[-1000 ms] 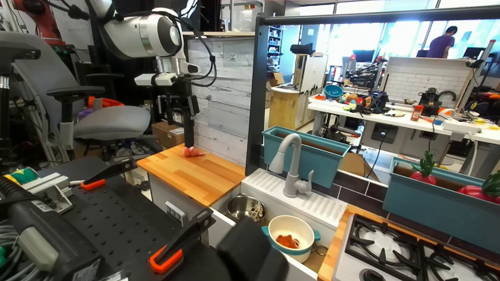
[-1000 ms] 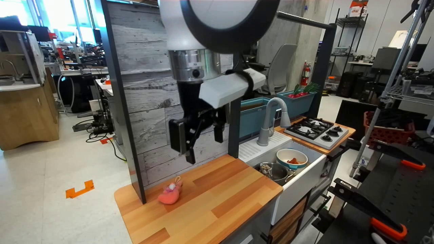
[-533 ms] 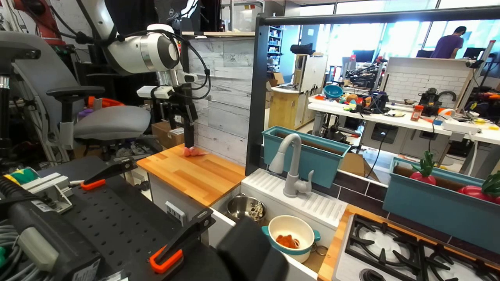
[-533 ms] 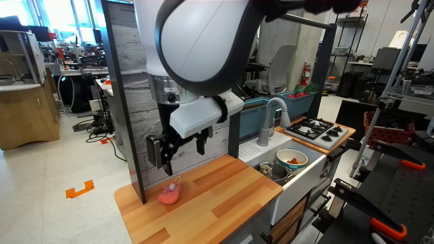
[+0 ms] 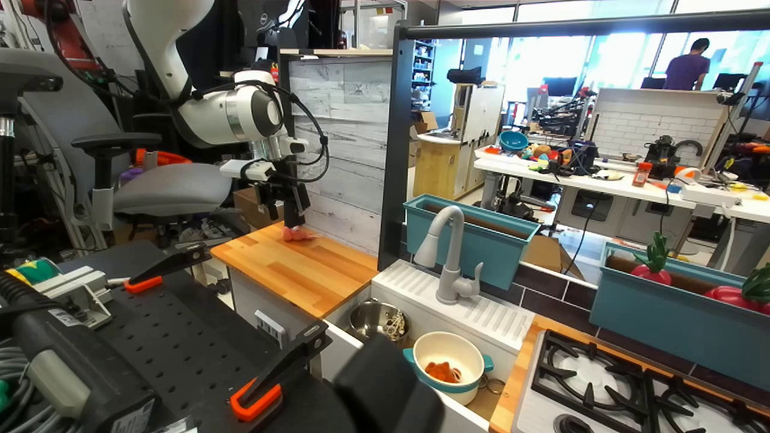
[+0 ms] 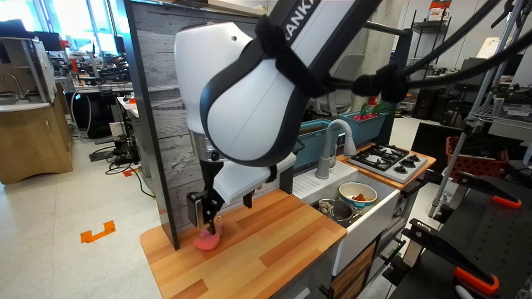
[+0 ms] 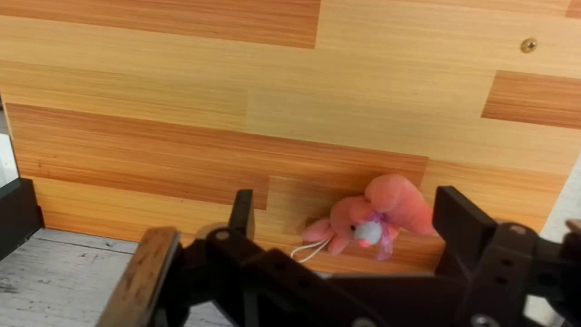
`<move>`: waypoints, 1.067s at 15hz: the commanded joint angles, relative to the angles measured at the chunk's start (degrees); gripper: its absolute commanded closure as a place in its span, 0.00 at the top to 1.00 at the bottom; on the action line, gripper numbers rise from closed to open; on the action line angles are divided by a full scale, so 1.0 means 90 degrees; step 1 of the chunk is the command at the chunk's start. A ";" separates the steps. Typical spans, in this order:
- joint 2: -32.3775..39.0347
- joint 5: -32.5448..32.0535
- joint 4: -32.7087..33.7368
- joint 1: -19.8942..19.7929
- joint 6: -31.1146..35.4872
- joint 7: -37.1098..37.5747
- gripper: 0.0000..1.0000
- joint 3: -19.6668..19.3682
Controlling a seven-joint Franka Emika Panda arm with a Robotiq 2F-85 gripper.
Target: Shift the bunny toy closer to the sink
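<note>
Hand (image 7: 348, 215) has come down, jaws apart | coral-pink plush bunny (image 7: 363, 210) framed between them on wooden counter (image 6: 257, 241), well apart from sink (image 6: 368, 230) | grasp likely next; shift not begun

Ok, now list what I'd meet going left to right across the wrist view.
Black post → one gripper fingertip → bunny toy → opposite gripper fingertip → screw head, higher in the picture.

Passage open across the bench (image 6: 270, 228) between bunny toy (image 7: 363, 211) and sink (image 6: 368, 228). Obstructions: whitewashed plank panel (image 5: 343, 162) close beside the bunny toy, black posts (image 6: 158, 166) at the panel's ends, gooseneck faucet (image 5: 455, 246) at the sink's rear, steel pot (image 5: 366, 317) and teal-handled bowl (image 5: 430, 349) inside.
</note>
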 commanded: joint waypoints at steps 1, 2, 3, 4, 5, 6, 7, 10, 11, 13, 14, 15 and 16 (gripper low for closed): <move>0.0434 0.0219 0.0546 0.0064 0.0059 -0.0099 1.00 0.0016; 0.0526 0.0241 0.0636 0.0060 0.0078 -0.0110 1.00 0.0041; 0.0597 0.0271 0.0721 0.0050 0.0081 -0.0134 1.00 0.0077; 0.0670 0.0300 0.0811 0.0041 0.0080 -0.0172 1.00 0.0108; 0.0748 0.0351 0.0915 0.0023 0.0055 -0.0212 1.00 0.0160; 0.0830 0.0387 0.1021 0.0016 0.0015 -0.0262 1.00 0.0206; 0.0911 0.0414 0.1125 0.0016 -0.0023 -0.0313 1.00 0.0235; 0.1133 0.0472 0.1402 0.0006 -0.0075 -0.0493 1.00 0.0272; 0.1197 0.0489 0.1468 -0.0011 -0.0069 -0.0568 1.00 0.0283; 0.1303 0.0516 0.1597 0.0001 -0.0081 -0.0634 1.00 0.0259; 0.1347 0.0515 0.1649 -0.0002 -0.0078 -0.0674 1.00 0.0256; 0.1387 0.0516 0.1706 -0.0021 -0.0079 -0.0745 1.00 0.0273; 0.1407 0.0503 0.1750 -0.0029 -0.0078 -0.0823 1.00 0.0279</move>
